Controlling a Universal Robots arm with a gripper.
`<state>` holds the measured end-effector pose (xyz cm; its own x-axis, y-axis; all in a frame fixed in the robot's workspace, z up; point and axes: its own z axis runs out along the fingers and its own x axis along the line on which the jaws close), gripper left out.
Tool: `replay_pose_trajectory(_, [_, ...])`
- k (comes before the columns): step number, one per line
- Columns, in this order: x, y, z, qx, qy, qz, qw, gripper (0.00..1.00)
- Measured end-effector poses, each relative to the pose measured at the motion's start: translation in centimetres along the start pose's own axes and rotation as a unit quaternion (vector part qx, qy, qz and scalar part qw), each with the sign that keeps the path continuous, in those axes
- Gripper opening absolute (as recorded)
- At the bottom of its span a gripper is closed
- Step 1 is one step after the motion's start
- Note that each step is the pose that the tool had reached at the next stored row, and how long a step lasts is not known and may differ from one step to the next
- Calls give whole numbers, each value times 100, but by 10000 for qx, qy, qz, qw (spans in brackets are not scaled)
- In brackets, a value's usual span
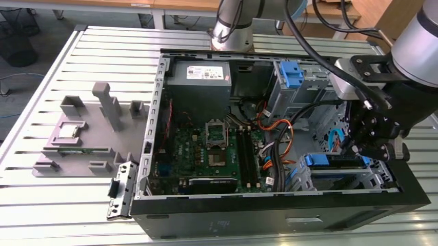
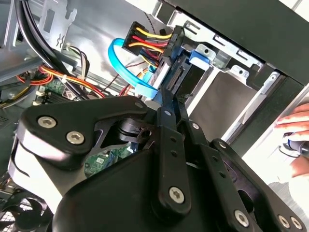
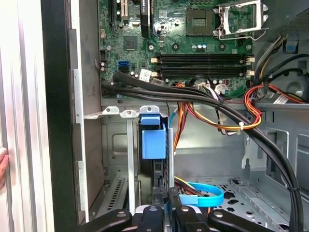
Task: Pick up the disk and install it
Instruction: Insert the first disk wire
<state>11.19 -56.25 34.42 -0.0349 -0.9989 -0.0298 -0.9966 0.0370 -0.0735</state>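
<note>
**End effector at the drive bay with the disk seated in the cage**

In the exterior view the black end effector (image 1: 373,146) hangs inside the open computer case (image 1: 274,218), at the corner on the exterior view's right, just above the disk (image 1: 333,161). The disk sits in the metal drive cage (image 1: 380,179) with its blue rail tab showing at the left end. In the second wrist view the end effector's (image 2: 166,99) linkage fills the foreground and its narrow fingers (image 2: 169,111) reach to the edge of the disk (image 2: 193,79); they look drawn close together, but whether they actually grip the disk cannot be told. A flat blue data cable (image 2: 126,67) and a connector with red, yellow and black wires (image 2: 147,43) lie just beside the fingers.

In the first wrist view the disk (image 3: 153,140) stands on edge between the cage walls, blue tab uppermost, with the blue cable (image 3: 205,195) looped on the case floor near it. Beyond it a bundle of black and orange cables (image 3: 212,104) crosses the green motherboard (image 3: 178,43), where the empty processor socket (image 3: 239,17) shows.

Farther off in the exterior view, a grey power supply (image 1: 200,74) sits at the case's far end, a bare blue bracket (image 1: 291,74) stands in another bay, and a grey fixture (image 1: 89,133) rests on the slatted metal surface (image 1: 41,205). A person's hand (image 2: 297,123) rests beyond the case edge.
</note>
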Motion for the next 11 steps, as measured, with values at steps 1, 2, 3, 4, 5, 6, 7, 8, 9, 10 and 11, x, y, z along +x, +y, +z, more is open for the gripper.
replay_pose_trajectory(1, [3, 9, 0, 13, 0, -9, 10000, 16])
replay_pose_trajectory(2, [4, 16, 2, 23, -1, -18, 10000, 16])
replay_pose_trajectory(3, [5, 17, 4, 25, -1, -28, 10000, 16])
replay_pose_trajectory(4, [5, 17, 4, 26, -1, -32, 10000, 16])
replay_pose_trajectory(5, [5, 17, 5, 26, -1, -33, 10000, 16])
replay_pose_trajectory(6, [5, 18, 5, 26, -1, -32, 10000, 16])
replay_pose_trajectory(7, [5, 18, 5, 26, -1, -32, 10000, 16])
replay_pose_trajectory(8, [5, 21, 10, 28, -3, -32, 10000, 16])
replay_pose_trajectory(9, [6, 26, 22, 38, -5, -34, 10000, 16])
replay_pose_trajectory(10, [6, 32, 30, 51, -4, -40, 10000, 16])
replay_pose_trajectory(11, [6, 38, 37, 68, -4, -47, 10000, 16])
